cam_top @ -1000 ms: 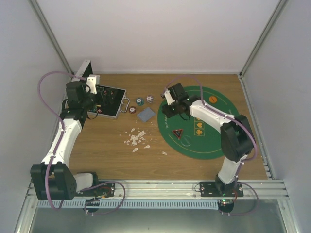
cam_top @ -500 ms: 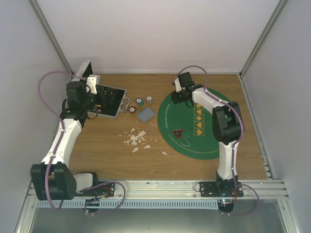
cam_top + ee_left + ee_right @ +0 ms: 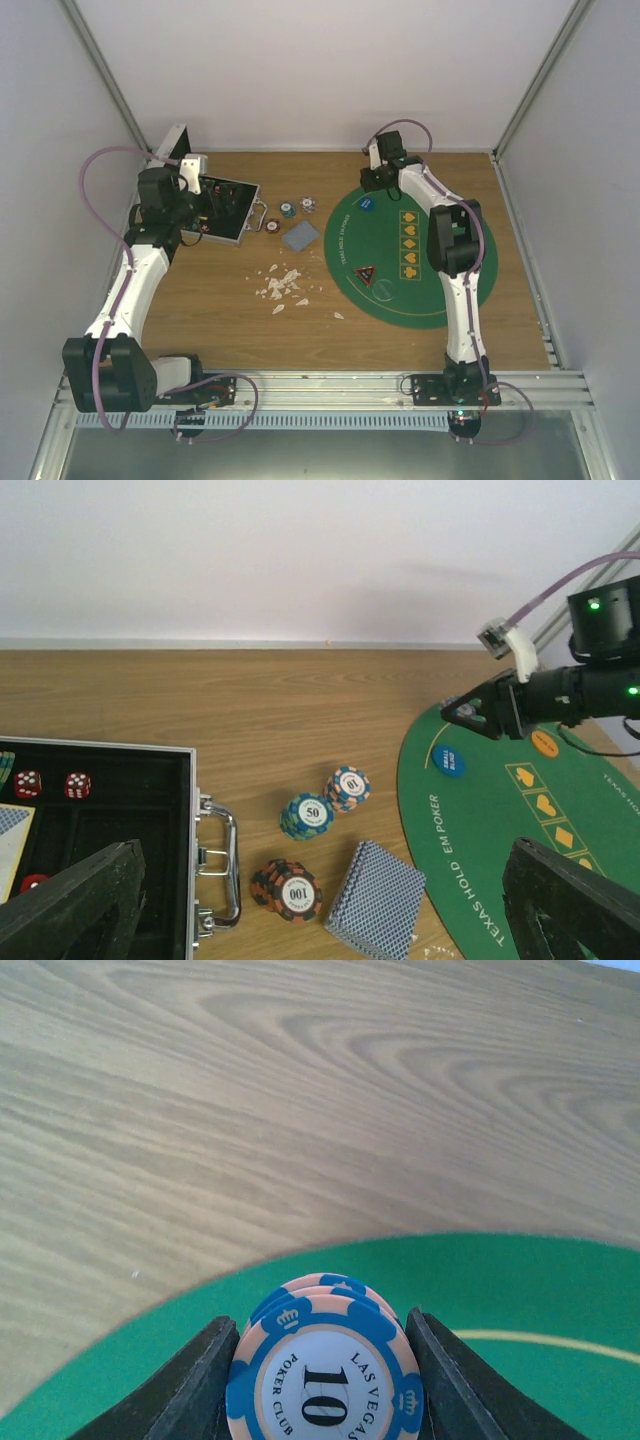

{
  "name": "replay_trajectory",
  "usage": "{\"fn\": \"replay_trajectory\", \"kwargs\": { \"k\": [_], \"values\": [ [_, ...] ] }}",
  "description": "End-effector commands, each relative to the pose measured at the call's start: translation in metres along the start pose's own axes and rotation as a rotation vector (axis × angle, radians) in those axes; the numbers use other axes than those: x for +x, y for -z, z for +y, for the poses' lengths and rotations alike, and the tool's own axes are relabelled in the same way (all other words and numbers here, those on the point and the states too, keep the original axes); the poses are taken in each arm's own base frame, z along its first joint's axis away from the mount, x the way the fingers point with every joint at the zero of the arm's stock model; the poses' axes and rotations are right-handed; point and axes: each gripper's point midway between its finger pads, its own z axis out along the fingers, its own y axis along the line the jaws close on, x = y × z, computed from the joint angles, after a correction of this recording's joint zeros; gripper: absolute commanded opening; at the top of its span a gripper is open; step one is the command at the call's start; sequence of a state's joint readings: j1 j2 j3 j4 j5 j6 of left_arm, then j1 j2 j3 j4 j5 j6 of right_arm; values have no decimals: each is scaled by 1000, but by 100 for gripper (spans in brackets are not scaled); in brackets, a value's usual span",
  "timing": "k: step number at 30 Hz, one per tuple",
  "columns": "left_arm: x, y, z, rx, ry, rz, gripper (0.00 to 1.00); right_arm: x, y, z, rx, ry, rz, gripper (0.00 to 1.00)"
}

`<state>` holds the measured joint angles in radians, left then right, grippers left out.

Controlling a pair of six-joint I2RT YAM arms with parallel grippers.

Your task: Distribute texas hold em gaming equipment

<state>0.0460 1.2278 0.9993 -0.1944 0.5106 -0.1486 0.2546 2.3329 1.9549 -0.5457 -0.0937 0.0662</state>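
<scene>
My right gripper [image 3: 378, 172] pinches a short stack of blue-and-peach striped poker chips [image 3: 325, 1375] by the rims, at the round green felt mat's [image 3: 420, 290] far edge. I judge a lower chip could slip out and roll onto the wooden bench [image 3: 230, 300]. My left gripper [image 3: 192, 178] gapes wide, empty.

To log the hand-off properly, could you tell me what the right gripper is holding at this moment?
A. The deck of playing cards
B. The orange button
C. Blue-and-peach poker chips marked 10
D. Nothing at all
C: the right wrist view shows the poker chips, the front one marked 10, clamped upright between the fingers of the right gripper.
</scene>
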Motion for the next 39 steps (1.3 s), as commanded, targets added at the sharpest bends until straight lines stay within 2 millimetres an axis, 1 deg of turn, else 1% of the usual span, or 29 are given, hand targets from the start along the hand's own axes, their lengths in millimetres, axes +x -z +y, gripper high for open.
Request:
{"fn": "replay_trajectory", "kwargs": {
  "k": [1, 5, 9, 10, 12, 19, 25, 29, 33, 39],
  "values": [
    [-15, 0, -11, 16, -35, -36, 98, -3, -19, 0, -34, -1, 15, 35],
    [-12, -3, -13, 11, -42, -22, 98, 3, -34, 1, -48, -13, 26, 35],
    [-13, -3, -11, -2, -50, -24, 98, 10, -44, 0, -51, -17, 44, 35],
    [-11, -5, -19, 19, -57, -17, 98, 13, -46, -1, -47, -16, 50, 35],
    [-8, -8, -24, 36, -56, -9, 98, 16, -50, -4, -34, -17, 59, 35],
    [-7, -8, -28, 48, -60, -6, 97, 31, -55, -8, -10, -11, 105, 35],
    [-8, -8, -29, 47, -62, -9, 98, 35, -54, -13, 21, 2, 124, 36],
    [-8, -7, -29, 47, -64, -10, 98, 36, -53, -16, 35, 9, 131, 40],
    [-7, -8, -28, 45, -63, -7, 98, 33, -52, -16, 37, 16, 126, 49],
    [-9, -7, -28, 38, -70, -13, 98, 17, -44, -13, 26, 18, 94, 61]
  ]
}}
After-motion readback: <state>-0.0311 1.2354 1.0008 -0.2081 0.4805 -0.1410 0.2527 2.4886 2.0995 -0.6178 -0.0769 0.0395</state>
